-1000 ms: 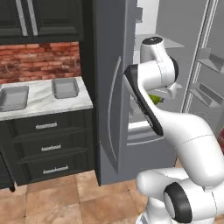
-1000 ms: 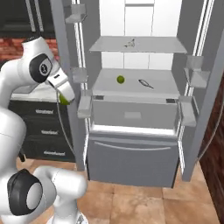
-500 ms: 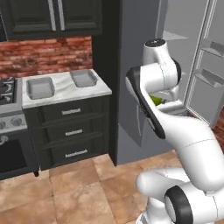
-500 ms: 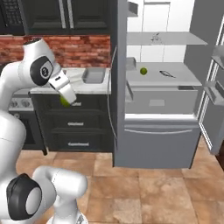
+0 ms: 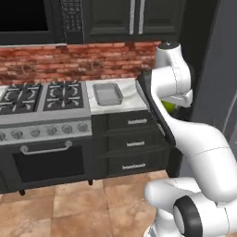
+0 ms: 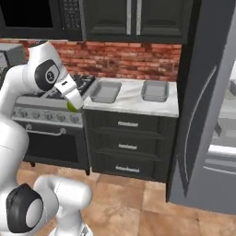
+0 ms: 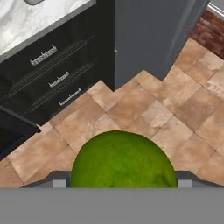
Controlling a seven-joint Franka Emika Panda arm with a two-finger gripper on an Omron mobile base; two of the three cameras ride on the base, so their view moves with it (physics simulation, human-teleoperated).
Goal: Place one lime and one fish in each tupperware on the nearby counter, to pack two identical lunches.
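Two trays: both grey trays sit empty side by side on the marble surface [image 6: 138, 102], the near tray [image 6: 105, 91] on its stove side and the far tray [image 6: 155, 91] toward the fridge; neither holds a lime or a fish.
Change: over the last second the base has swung away from the open fridge, so the whole view has shifted; the stove [image 5: 44, 99] and the drawers [image 6: 129, 147] now face the cameras, and the trays themselves have not moved.
Meaning: one lime is on its way to a tray; I judge this the carry step, with all four items yet to be packed.
Pincer: the pincer [image 6: 72, 104] is clamped on the lime [image 7: 123, 160], jaws spread wide around it; in the hand view the fruit bulges up between the tips.
Lime position: held out in front of the stove, off the surface and short of the near tray, over the tiled floor [image 7: 175, 105].
Edges: the surface's front lip stands above the drawers, and the dark fridge door [image 6: 198, 115] stands just past its far end.
Open room: the air above both trays looks free, though the left base view hides the far tray behind the arm.
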